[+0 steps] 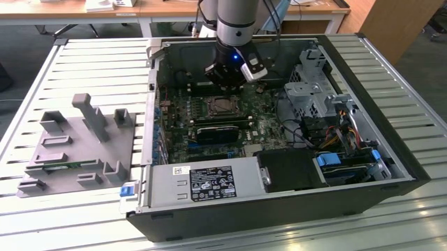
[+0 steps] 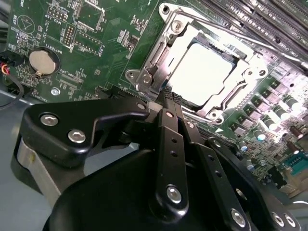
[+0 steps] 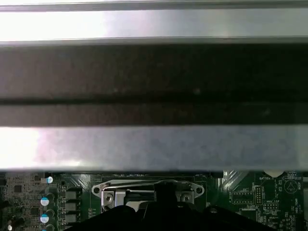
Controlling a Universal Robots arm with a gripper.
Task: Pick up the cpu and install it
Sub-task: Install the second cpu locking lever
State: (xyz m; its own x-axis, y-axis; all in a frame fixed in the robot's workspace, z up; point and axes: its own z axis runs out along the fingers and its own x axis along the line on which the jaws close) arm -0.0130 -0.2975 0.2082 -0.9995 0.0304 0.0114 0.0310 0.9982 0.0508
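The arm comes straight down into the open computer case (image 1: 363, 172), wrist vertical, with the gripper (image 1: 225, 83) hanging just above the motherboard (image 1: 209, 130) near the case's rear wall. In the second wrist view the gripper (image 2: 169, 96) has its two black fingers (image 2: 166, 139) pressed together, nothing between them, and the tips sit at the edge of the CPU socket (image 2: 159, 62).

The cpu (image 2: 202, 72) lies just ahead of the fingertips, seated flat inside the socket's metal frame (its silver top glares white under the light). From the exterior view the socket (image 1: 222, 105) is directly below the gripper, and the frame around the chip looks closed over it. In the first wrist view the metal frame (image 3: 147, 188) shows just past the gripper's dark body (image 3: 166, 211).

Within the case, a black heatsink block (image 1: 216, 133) sits on the board beyond the socket, the power supply (image 1: 202, 183) lies along the wall farthest from the gripper, and a drive cage (image 1: 314, 86) stands to the side. Outside, on the slatted bench (image 1: 84, 63), rests a grey fixture tray (image 1: 77, 146), well away from the gripper.
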